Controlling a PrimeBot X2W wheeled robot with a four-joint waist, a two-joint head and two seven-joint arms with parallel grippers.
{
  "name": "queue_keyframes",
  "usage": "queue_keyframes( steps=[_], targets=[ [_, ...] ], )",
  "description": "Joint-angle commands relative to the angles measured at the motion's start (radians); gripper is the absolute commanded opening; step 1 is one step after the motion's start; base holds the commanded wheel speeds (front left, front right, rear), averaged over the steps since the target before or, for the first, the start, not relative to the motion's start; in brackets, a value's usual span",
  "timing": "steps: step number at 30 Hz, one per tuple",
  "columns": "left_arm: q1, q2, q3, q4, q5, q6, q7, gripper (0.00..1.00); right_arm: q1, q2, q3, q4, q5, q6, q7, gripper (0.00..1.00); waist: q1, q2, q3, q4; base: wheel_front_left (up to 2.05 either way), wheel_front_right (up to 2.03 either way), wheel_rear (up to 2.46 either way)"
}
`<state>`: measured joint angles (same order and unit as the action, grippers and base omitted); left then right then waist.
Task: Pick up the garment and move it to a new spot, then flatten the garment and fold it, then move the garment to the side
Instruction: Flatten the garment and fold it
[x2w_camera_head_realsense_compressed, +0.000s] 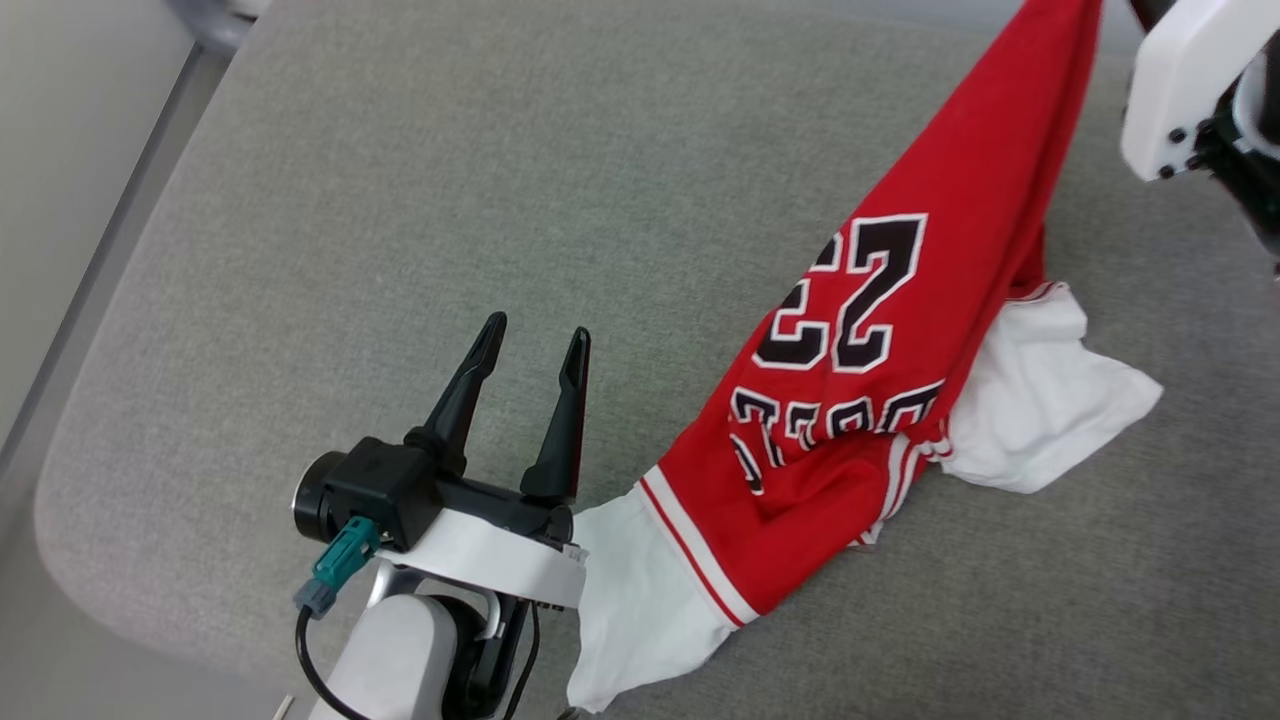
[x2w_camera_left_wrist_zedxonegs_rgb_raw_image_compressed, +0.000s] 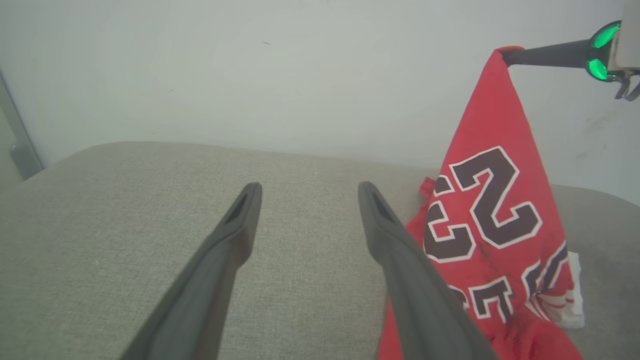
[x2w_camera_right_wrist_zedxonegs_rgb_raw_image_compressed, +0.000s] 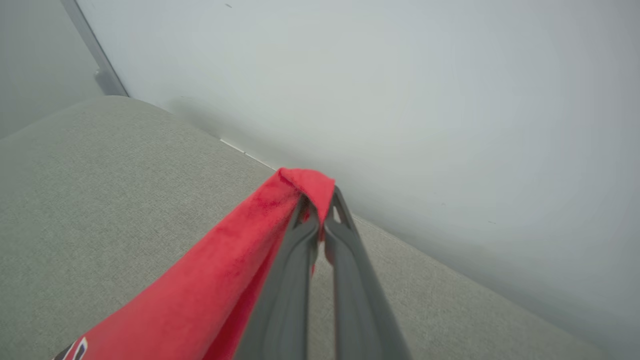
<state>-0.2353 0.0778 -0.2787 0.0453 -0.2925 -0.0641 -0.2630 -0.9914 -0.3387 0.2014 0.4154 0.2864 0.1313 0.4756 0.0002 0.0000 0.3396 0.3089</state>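
The garment (x2w_camera_head_realsense_compressed: 900, 330) is a red jersey with white sleeves and black "23" lettering. One red edge is lifted off the grey cushion (x2w_camera_head_realsense_compressed: 500, 200), and the rest trails down onto it. My right gripper (x2w_camera_right_wrist_zedxonegs_rgb_raw_image_compressed: 320, 200) is shut on that raised red edge (x2w_camera_right_wrist_zedxonegs_rgb_raw_image_compressed: 305, 182); in the left wrist view its dark fingers (x2w_camera_left_wrist_zedxonegs_rgb_raw_image_compressed: 545, 54) hold the garment's peak (x2w_camera_left_wrist_zedxonegs_rgb_raw_image_compressed: 500, 75). My left gripper (x2w_camera_head_realsense_compressed: 530, 345) stands open over bare cushion, left of the garment, with nothing between its fingers (x2w_camera_left_wrist_zedxonegs_rgb_raw_image_compressed: 240, 220). A white sleeve (x2w_camera_head_realsense_compressed: 640, 600) lies beside the left wrist.
The grey cushion spreads wide to the left and behind the garment, with a rounded front-left corner (x2w_camera_head_realsense_compressed: 70, 520). A pale wall (x2w_camera_left_wrist_zedxonegs_rgb_raw_image_compressed: 300, 75) rises behind the cushion. A grey vertical strip (x2w_camera_left_wrist_zedxonegs_rgb_raw_image_compressed: 20, 145) runs down the wall at the left.
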Motion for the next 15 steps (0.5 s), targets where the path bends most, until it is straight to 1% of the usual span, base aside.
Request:
queue_keyframes(
  steps=[1, 4, 8, 13, 14, 15],
  targets=[
    [-0.014, -0.009, 0.004, 0.003, 0.008, -0.007, -0.002, 1.00, -0.013, -0.006, -0.008, 0.045, -0.005, -0.001, -0.023, 0.00, -0.0002, 0.0000, 0.036, 0.035, 0.00, 0.00, 0.00],
    [-0.020, -0.016, 0.010, 0.008, 0.009, -0.015, -0.002, 1.00, -0.025, -0.012, -0.028, 0.166, -0.017, -0.001, -0.068, 0.00, -0.0002, 0.0000, 0.053, 0.046, 0.00, 0.00, 0.00],
    [-0.025, -0.024, 0.015, 0.010, 0.013, -0.023, -0.002, 1.00, 0.008, -0.020, -0.050, 0.302, -0.021, -0.001, -0.121, 0.00, -0.0002, 0.0000, 0.071, 0.050, 0.00, 0.00, 0.00],
    [-0.037, -0.027, 0.023, 0.018, 0.018, -0.030, -0.002, 1.00, 0.035, -0.017, -0.058, 0.414, -0.012, -0.001, -0.192, 0.00, -0.0002, 0.0000, 0.080, 0.041, 0.00, 0.00, 0.00],
    [-0.039, -0.027, 0.024, 0.020, 0.019, -0.031, -0.002, 1.00, 0.039, -0.014, -0.052, 0.427, -0.006, -0.001, -0.208, 0.13, -0.0002, 0.0000, 0.079, 0.037, 0.00, 0.00, 0.00],
    [-0.039, -0.027, 0.026, 0.022, 0.020, -0.033, -0.002, 1.00, 0.044, -0.008, -0.049, 0.436, 0.004, -0.001, -0.231, 0.49, -0.0002, 0.0000, 0.076, 0.033, 0.00, 0.00, 0.00]
  ],
)
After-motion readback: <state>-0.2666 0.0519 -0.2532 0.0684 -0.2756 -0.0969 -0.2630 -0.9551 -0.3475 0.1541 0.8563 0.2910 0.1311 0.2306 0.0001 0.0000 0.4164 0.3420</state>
